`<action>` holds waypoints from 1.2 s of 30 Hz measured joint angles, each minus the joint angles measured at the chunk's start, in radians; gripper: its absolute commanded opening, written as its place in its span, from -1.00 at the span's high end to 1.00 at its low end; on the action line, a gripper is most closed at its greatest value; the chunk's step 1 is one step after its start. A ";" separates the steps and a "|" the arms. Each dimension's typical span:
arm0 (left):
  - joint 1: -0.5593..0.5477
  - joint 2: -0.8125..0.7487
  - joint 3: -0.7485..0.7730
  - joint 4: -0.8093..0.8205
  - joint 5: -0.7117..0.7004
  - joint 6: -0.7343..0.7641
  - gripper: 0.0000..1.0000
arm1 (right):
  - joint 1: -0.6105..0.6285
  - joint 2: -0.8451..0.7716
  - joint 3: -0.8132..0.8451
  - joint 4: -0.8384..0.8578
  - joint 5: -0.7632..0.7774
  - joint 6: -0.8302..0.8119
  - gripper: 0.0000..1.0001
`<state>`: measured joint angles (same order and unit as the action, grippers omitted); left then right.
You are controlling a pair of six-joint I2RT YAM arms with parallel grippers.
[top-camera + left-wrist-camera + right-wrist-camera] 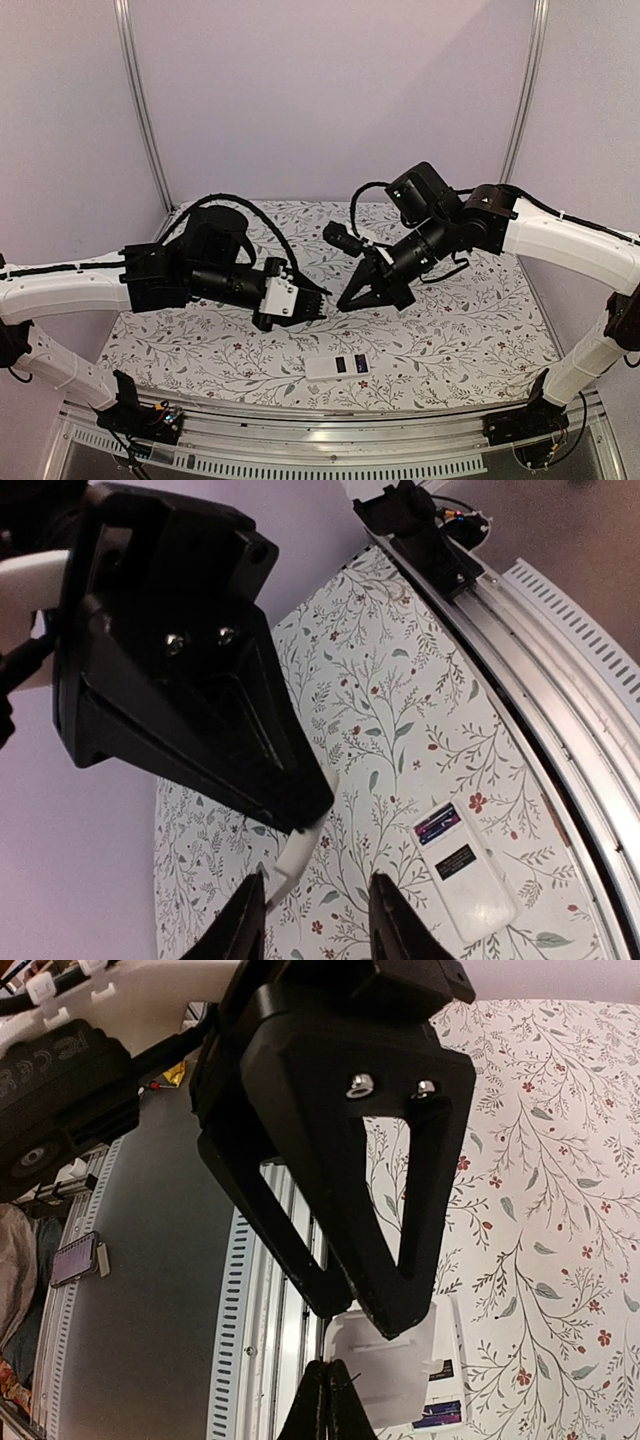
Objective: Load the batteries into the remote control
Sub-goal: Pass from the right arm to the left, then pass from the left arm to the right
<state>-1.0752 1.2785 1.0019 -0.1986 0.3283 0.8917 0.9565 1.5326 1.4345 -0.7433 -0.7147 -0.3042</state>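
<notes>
Remote control (338, 366) lies flat near the table's (470, 330) front edge, bare floral surface on either side, both grippers meeting above it: right gripper (345, 303) pinched on a white strip (292, 865) (both wrist views show it), set between the left gripper's (322, 303) parted fingers (245, 925).

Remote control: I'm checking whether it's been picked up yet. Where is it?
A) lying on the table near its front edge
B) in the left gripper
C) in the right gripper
A: the remote control lies flat on the table by the front edge, with the left gripper and right gripper both raised clear of it.
</notes>
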 measured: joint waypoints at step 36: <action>-0.005 0.018 -0.004 0.051 -0.066 -0.474 1.00 | 0.014 -0.060 -0.019 0.056 0.237 -0.027 0.24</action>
<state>-1.0805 1.2964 0.9977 -0.1471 0.2626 0.4179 0.9707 1.4727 1.4158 -0.6868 -0.4774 -0.3317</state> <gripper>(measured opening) 0.007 0.412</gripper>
